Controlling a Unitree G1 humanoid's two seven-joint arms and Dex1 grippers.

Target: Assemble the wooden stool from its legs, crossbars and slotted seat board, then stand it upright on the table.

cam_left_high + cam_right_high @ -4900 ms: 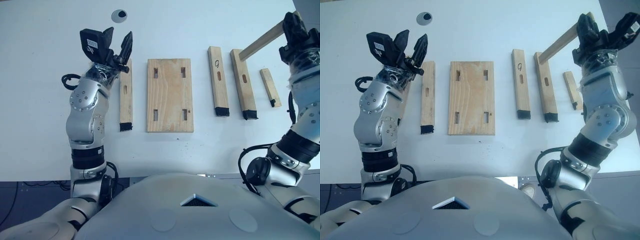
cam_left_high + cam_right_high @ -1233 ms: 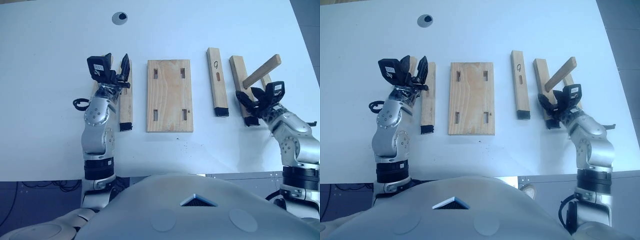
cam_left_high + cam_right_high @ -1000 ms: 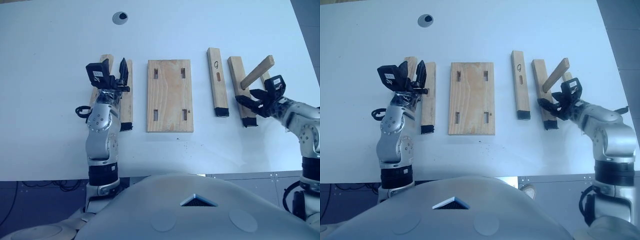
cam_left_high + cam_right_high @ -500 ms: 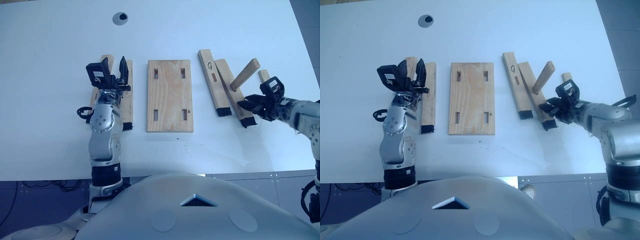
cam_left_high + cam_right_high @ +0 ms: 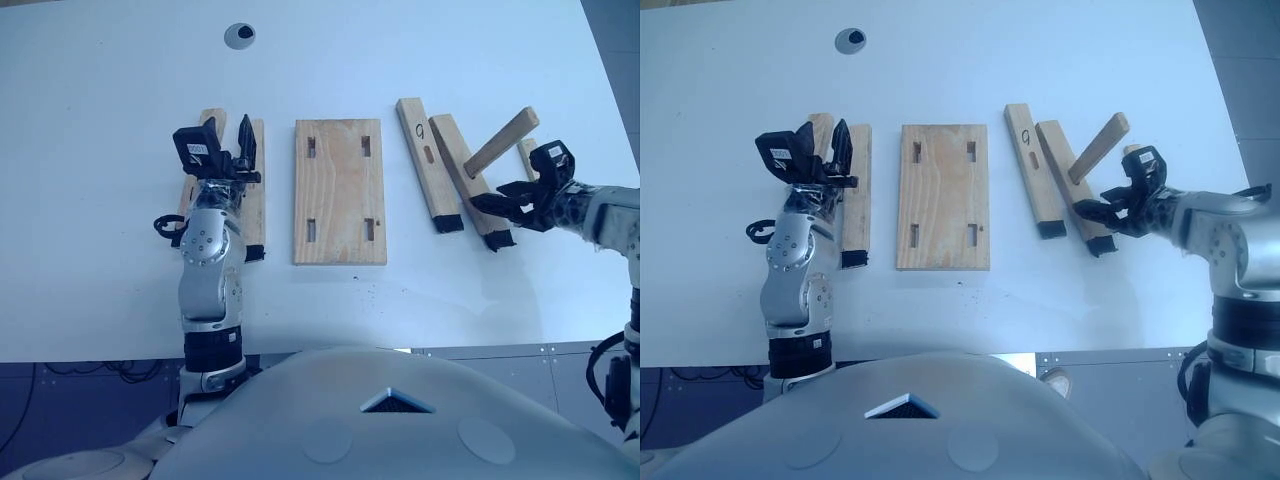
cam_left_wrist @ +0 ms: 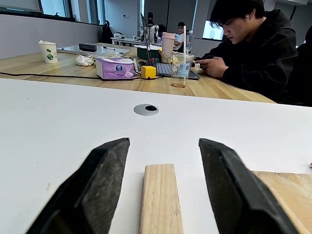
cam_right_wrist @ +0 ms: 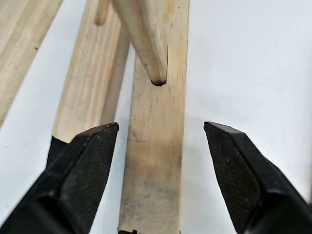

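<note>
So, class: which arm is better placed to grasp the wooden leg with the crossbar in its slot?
Right. The open right gripper brackets that black-tipped wooden leg near the slanted crossbar; the left gripper hangs beyond the rectangular slotted seat board, over another leg.

**Markings: one digit, two tags**

Handwritten "9" in dark pen near the far end of the slotted leg just right of the seat board. White tag on the left claw has dark characters reading "0001". White tag on the right claw is illegible. The print on the purple tissue pack in the room behind can't be made out.
</note>
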